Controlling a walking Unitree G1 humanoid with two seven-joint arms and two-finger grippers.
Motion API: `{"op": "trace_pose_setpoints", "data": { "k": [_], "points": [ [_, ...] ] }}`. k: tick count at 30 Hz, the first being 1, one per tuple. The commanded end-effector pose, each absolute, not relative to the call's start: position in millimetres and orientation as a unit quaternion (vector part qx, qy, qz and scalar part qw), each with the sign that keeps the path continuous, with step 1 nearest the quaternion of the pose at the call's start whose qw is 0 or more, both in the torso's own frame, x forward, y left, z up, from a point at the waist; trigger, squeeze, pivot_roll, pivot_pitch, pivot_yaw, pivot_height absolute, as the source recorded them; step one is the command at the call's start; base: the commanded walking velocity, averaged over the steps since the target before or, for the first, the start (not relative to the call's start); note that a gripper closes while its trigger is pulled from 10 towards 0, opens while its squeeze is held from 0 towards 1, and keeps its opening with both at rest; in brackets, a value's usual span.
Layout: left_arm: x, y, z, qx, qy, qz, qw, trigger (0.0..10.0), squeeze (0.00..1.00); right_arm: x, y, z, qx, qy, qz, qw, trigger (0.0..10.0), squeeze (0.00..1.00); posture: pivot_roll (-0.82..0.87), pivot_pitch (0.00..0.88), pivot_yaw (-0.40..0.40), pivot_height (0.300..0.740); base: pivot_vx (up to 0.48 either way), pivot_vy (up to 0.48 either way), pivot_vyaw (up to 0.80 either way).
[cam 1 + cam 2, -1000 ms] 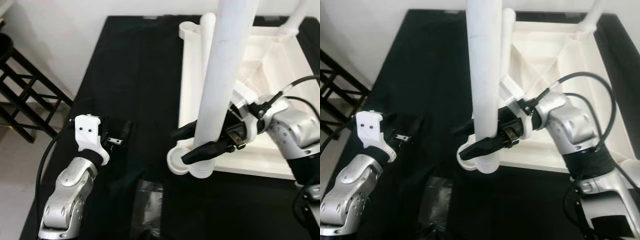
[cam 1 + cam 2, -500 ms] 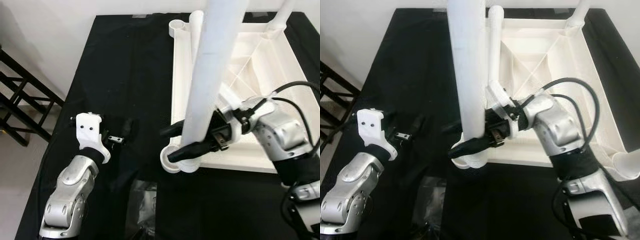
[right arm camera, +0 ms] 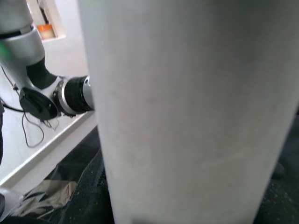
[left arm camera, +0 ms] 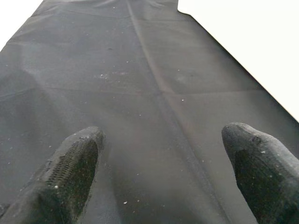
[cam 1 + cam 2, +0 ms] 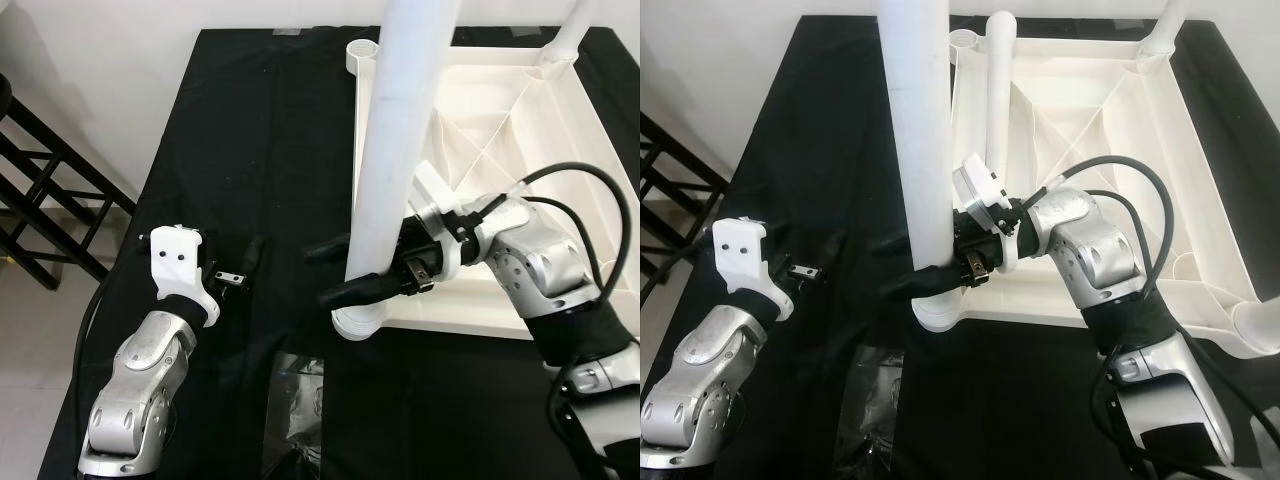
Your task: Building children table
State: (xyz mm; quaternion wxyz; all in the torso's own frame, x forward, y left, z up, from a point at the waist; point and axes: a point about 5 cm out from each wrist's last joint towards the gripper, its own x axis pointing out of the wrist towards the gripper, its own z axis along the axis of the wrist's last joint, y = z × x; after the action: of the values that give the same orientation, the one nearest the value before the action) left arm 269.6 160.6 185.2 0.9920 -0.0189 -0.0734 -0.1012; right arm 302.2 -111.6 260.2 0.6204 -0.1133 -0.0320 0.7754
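Note:
The white children's tabletop [image 5: 560, 150] lies upside down on a black cloth. A thick white table leg [image 5: 400, 130] stands upright with its foot at the near-left corner socket [image 5: 360, 322]. My right gripper [image 5: 320, 273] is shut on the leg just above that socket, one black finger on each side. The right wrist view is pressed close against the leg [image 3: 187, 107]. My left gripper [image 5: 240, 265] hovers open over bare cloth to the left, holding nothing, its fingers [image 4: 70, 172] wide apart.
Another white leg [image 5: 995, 100] rests along the tabletop's left rim, and one more [image 5: 572, 28] stands at the far-right corner. A clear plastic bag [image 5: 295, 400] lies on the cloth near me. A black rack [image 5: 50, 200] stands off the table's left edge.
The view has shifted. My right gripper has carried the leg's foot over the near-left corner socket, which now hides under it. The left arm has stayed still.

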Motion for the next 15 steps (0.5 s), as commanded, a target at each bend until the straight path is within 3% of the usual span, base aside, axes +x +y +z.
{"op": "trace_pose_setpoints", "data": {
  "k": [1,10,13,15],
  "points": [
    [266.9,165.4,179.4,-0.012,-0.061,-0.089,0.994,10.0,0.00,304.7,-108.9,246.5,-0.117,-0.003,0.771,0.625,10.0,0.00,0.07,0.316,0.000,0.740,0.000,0.000,0.00],
    [266.2,164.9,180.4,-0.010,-0.062,-0.090,0.994,10.0,0.00,307.8,-114.6,239.8,-0.112,0.023,0.774,0.622,10.0,0.00,0.07,0.320,-0.002,0.740,0.000,0.000,0.00],
    [266.2,165.1,180.5,-0.010,-0.062,-0.090,0.994,10.0,0.00,304.9,-115.4,237.1,-0.125,0.029,0.782,0.610,10.0,0.00,0.07,0.320,-0.001,0.740,0.000,0.000,0.00],
    [266.3,165.3,180.3,-0.010,-0.062,-0.089,0.994,10.0,0.00,297.3,-114.6,228.0,-0.164,0.042,0.798,0.578,10.0,0.00,0.07,0.319,0.000,0.740,0.000,0.000,0.00]
  ]
}}
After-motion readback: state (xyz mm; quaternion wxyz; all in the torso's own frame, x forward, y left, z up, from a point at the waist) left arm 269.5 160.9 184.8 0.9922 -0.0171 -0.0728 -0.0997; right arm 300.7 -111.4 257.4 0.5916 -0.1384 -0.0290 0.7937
